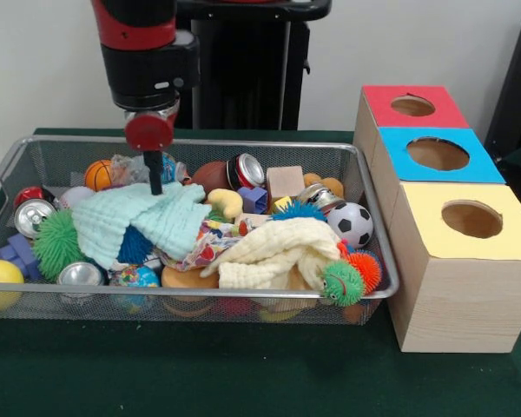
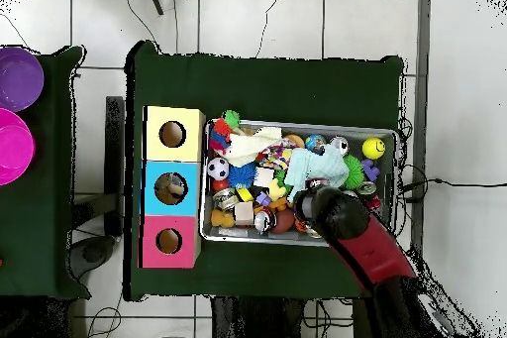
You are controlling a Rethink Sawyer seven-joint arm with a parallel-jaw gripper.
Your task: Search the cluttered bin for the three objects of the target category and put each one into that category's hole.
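The cluttered bin (image 1: 365, 226) sat on the green bench (image 1: 191, 373), a shallow wire-mesh basket heaped with small toys, cans and cloths. Just beside it stood three wooden boxes in a row, each with a round hole in a coloured top: a red-topped box (image 1: 434, 117), a blue-topped box (image 1: 478, 165) and a yellow-topped box (image 1: 495, 261).

The tool (image 1: 155, 184) hung inside the bin near its far rim, its dark tip down at the upper edge of a mint-green cloth (image 1: 143, 221). Whether it was open, closed or gripping anything could not be told; in the overhead view the arm covered it.

Around the cloth lay a green spiky ball (image 1: 59, 243), several drink cans such as the one at the near rim (image 1: 80, 274), a small basketball (image 1: 98, 174), a cream cloth (image 1: 278, 252) and a soccer ball (image 1: 354, 223).

The step in hand looked like the search-and-pick stage, with the tool working at the mint cloth, either as a target or to clear what lay beneath. Which category was wanted could not be read here. The next move likely called for a firm pinch on the loose fabric, a lift clear of the clutter, and then a carry across the bin toward the boxes.
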